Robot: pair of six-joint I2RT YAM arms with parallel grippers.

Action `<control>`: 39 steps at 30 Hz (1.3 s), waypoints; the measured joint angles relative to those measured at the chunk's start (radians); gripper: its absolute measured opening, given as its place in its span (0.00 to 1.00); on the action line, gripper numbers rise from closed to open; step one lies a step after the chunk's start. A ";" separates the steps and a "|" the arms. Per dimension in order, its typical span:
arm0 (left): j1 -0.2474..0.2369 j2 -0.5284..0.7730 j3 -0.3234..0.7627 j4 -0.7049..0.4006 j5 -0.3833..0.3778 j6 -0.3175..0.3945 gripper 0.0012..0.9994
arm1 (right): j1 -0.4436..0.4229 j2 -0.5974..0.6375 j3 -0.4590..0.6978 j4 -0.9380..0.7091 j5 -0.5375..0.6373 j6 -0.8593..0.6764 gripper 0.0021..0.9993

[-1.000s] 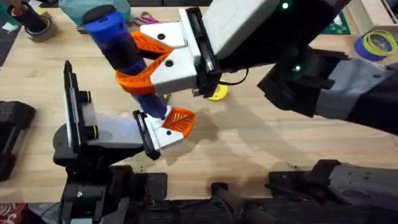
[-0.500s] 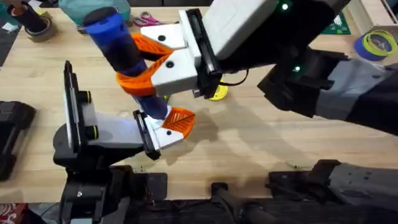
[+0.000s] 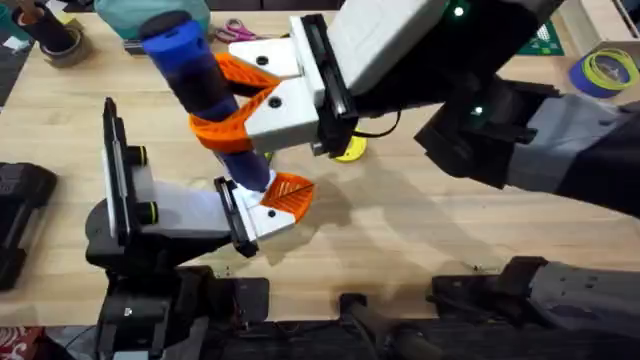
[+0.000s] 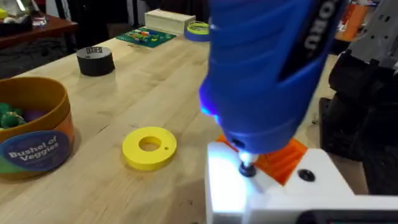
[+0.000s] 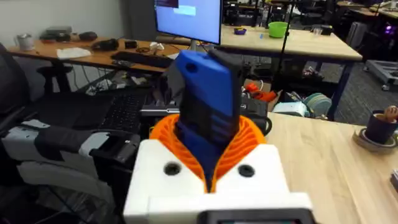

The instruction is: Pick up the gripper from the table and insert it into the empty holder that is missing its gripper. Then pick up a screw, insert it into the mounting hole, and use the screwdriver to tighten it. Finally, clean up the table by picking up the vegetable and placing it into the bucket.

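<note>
The screwdriver [image 3: 205, 95] is being pinched around its middle by the right gripper [image 3: 232, 100], its fingers pressed against the blue barrel. Its bit is being held down on the holder [image 4: 267, 186] of the left gripper [image 3: 180, 195], whose fingers are closed together. The tool is judged rigid, smooth and somewhat top-heavy, so a mid-barrel hold suits it. The bucket [image 4: 34, 134] on the desk [image 4: 155, 87] is being shown by the left wrist view, while it is hidden overhead.

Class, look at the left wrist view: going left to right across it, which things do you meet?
The bucket → yellow disc → blue screwdriver, its bit down on the white holder.
</note>
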 joint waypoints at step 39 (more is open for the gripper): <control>0.000 0.000 0.000 0.000 0.001 0.000 0.01 | -0.009 0.004 0.027 0.056 0.055 0.079 0.02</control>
